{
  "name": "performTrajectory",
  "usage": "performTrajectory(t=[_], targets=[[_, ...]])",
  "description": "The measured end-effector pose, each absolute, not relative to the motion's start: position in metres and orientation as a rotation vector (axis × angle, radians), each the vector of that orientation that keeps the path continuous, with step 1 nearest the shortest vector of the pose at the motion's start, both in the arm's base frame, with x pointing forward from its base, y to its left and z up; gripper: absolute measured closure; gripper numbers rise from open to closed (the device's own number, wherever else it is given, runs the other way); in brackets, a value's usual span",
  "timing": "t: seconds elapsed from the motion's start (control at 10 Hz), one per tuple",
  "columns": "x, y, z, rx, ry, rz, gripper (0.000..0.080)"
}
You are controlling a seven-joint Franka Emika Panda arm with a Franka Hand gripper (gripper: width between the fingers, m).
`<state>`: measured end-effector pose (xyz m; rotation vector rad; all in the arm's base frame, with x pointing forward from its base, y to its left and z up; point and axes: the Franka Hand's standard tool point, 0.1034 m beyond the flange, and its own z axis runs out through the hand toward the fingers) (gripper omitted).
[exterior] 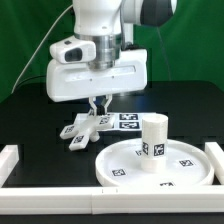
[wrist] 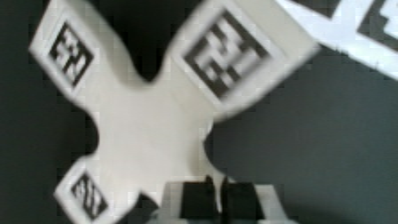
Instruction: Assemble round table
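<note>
Exterior view: gripper (exterior: 97,106) is hanging straight down over the white cross-shaped part (exterior: 84,131), which is lying on the black table (exterior: 35,120) just beside the marker board (exterior: 127,121). Round disc (exterior: 112,166) is sitting nearer the front, with the short leg (exterior: 152,138) standing upright on it. Wrist view: jaws are sitting together, barely a slit between them, at that part's edge; whether they are gripping it is unclear.

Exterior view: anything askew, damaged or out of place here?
One thing is askew. The leg stands upright on the round disc, but the white cross-shaped part sits tilted under the gripper, with no visible damage.
</note>
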<state>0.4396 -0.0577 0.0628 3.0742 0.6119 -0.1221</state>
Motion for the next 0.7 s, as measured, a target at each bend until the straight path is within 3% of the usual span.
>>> performTrajectory(t=[0.1, 0.3, 0.4, 0.5, 0.7], targets=[[0.441, -0.059, 0.065, 3.082, 0.623, -0.133, 0.0708], [0.441, -0.064, 0.067, 3.091, 0.615, -0.137, 0.0434], [0.441, -0.064, 0.067, 3.091, 0.613, -0.138, 0.0434], [0.436, -0.066, 0.067, 3.117, 0.655, -0.172, 0.0253], [0.432, -0.083, 0.072, 3.272, 0.606, -0.330, 0.0156]])
